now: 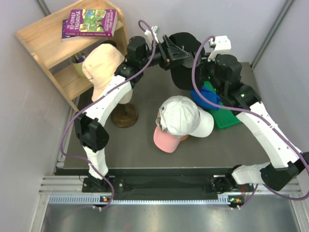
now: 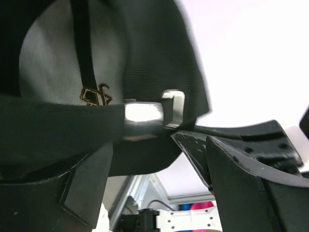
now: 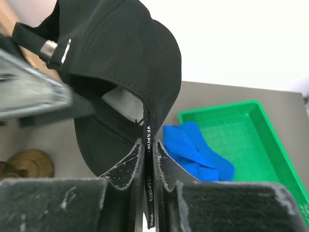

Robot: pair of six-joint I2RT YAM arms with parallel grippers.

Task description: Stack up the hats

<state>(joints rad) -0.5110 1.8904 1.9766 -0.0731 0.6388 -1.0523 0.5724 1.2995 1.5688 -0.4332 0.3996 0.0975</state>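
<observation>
Black cap (image 1: 186,72) is suspended above the table (image 1: 140,150) at 12 o'clock, between both arms. Right claw (image 3: 146,145) is clenched on the cap's labelled band. Left claw (image 2: 142,145) sits at the buckle strap; it is open. White cap (image 1: 183,113) rests on pink cap (image 1: 166,140) at centre. Blue cap (image 1: 205,99) lies across the rim of the green tray (image 1: 229,121) at 2 o'clock.

Robotics lab test cell: a pair of white robot arms (image 1: 104,104) bolted to an aluminium rail (image 1: 159,186) at the near edge of a dark table (image 1: 145,150), boxed in by plain grey wall panels (image 1: 24,121), purple cables (image 1: 195,67) looping overhead, a wooden shelf (image 1: 43,43) far left.
</observation>
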